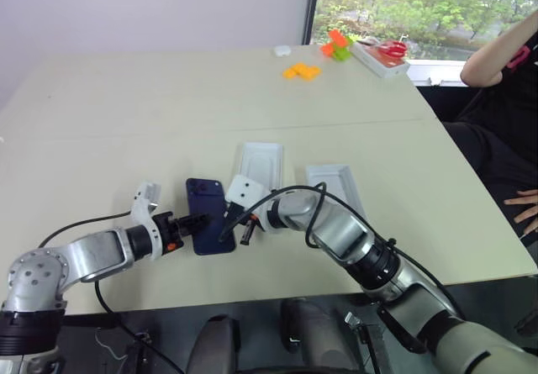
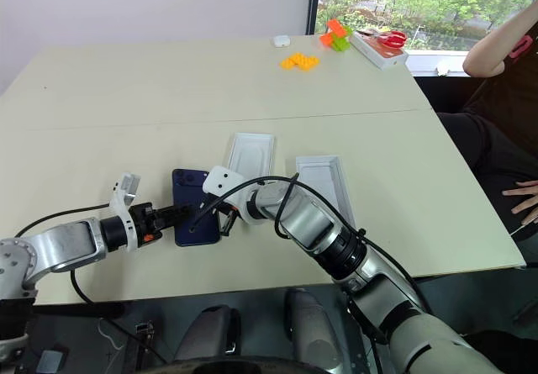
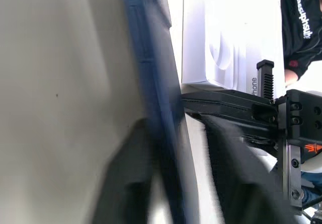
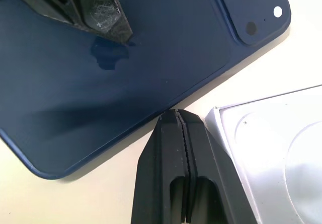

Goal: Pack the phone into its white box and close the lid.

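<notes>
The dark navy phone (image 1: 208, 214) lies back up on the table, its camera square at the far left corner. My left gripper (image 1: 198, 221) reaches in from the left and is closing on the phone's near part, one finger (image 4: 95, 7) on its glossy back and the phone's edge (image 3: 151, 83) between the fingers. My right gripper (image 4: 176, 117) is shut and empty, its tips at the phone's right long edge. Just beyond lies a white open shell (image 1: 261, 165) with lettering on its side wall (image 3: 254, 85), seemingly the lid. The shallow white box (image 1: 336, 187) lies to its right.
A person sits at the table's right side, with an arm (image 1: 496, 55) and a hand (image 1: 525, 204) over the edge. At the far end are orange pieces (image 1: 301, 71), a small white object (image 1: 282, 51) and a white tray with red scissors (image 1: 382, 57).
</notes>
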